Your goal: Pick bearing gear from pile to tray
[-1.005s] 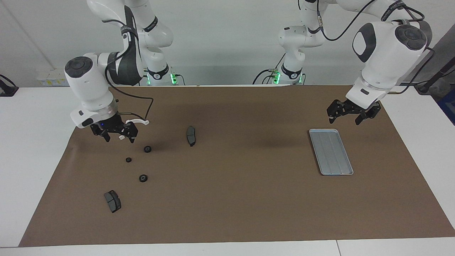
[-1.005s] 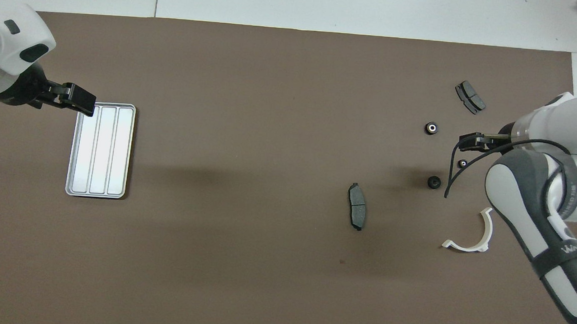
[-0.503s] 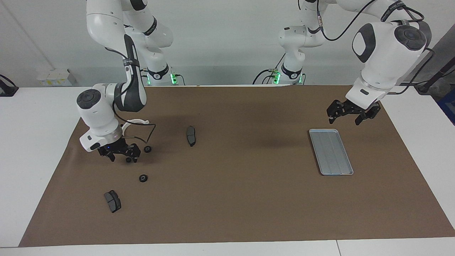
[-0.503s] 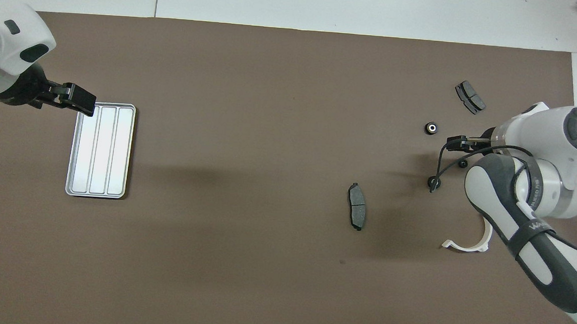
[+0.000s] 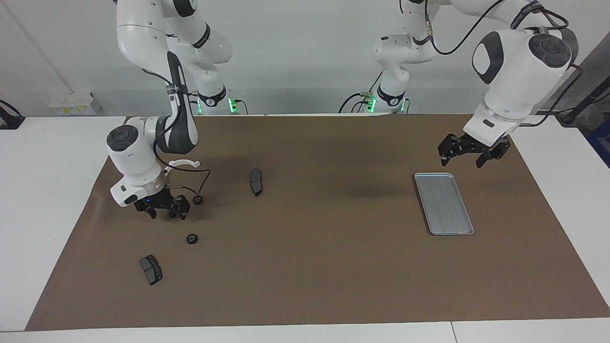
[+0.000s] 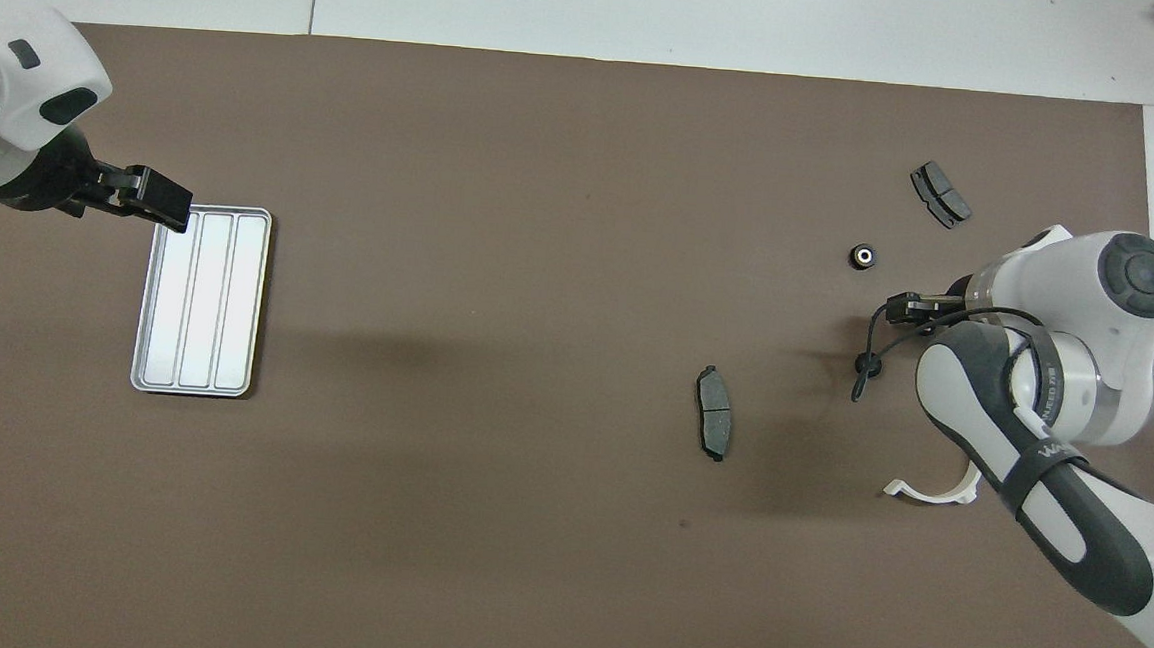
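Facing view: smallest black ring [image 5: 172, 214] of the pile, near the surface's right-arm end, now sits between the descended right claw [image 5: 166, 212], fingers closing. Tray [image 5: 443, 203] empty; left claw [image 5: 469, 155] waits released above it.

The right gripper [image 5: 166, 212] is being held low over the brown mat [image 5: 310, 267], its fingertips standing on either side of a small black ring [image 5: 172, 214] of the pile (whether the ring is being touched cannot be told). Two more rings are lying close by, one [image 5: 198, 199] nearer to the robots and one [image 5: 191, 238] farther. A white curved bracket [image 5: 183, 163] is partly being hidden by the arm. The left gripper [image 5: 469, 153] is hanging, fingers apart, beside the tray [image 5: 443, 204].
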Motion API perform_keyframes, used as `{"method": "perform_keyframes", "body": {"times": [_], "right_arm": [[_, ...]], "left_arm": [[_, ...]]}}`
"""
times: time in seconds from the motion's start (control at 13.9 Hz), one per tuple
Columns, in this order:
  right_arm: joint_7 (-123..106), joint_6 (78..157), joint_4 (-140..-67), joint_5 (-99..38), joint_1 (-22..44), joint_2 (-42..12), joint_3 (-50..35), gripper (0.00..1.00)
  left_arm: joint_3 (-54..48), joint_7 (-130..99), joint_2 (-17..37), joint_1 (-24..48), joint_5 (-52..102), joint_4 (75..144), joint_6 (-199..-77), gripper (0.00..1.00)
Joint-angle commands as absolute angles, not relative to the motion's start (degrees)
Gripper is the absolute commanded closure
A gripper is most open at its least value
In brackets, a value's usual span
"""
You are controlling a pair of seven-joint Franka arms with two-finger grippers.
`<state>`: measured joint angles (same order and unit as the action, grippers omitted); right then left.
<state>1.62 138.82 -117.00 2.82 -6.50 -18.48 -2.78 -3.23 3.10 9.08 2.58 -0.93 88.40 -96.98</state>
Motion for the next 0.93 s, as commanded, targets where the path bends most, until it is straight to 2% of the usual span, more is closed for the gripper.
{"method": "perform_keyframes", "body": {"times": [0.0,0.14,0.22,0.29,0.36,0.86], "right_arm": [[-1.84,139.92,-119.35,1.23,-7.38,-16.96,-3.08,0.31],[-2.37,139.49,-120.14,1.23,-7.82,-16.53,-3.16,0.44],[-2.46,138.35,-120.15,1.14,-8.26,-16.35,-3.16,0.55],[-2.46,137.64,-120.06,1.23,-8.17,-16.17,-3.16,0.72],[-2.46,137.46,-119.97,1.23,-8.09,-15.82,-3.16,1.0],[0.08,135.79,-115.84,1.23,-4.93,-14.42,-3.6,1.0]], "left_arm": [[-2.55,3.34,7.21,3.16,-0.44,90.79,-98.26,0.0],[-2.55,3.34,7.21,3.16,-0.44,90.7,-98.26,0.0],[-2.55,3.34,7.21,3.16,-0.44,90.7,-98.26,0.0],[-2.55,3.34,7.21,3.16,-0.44,90.7,-98.26,0.0],[-2.55,3.34,7.21,3.16,-0.44,90.7,-98.26,0.0],[-2.55,3.34,7.21,3.16,-0.53,90.79,-98.26,0.0]]}}
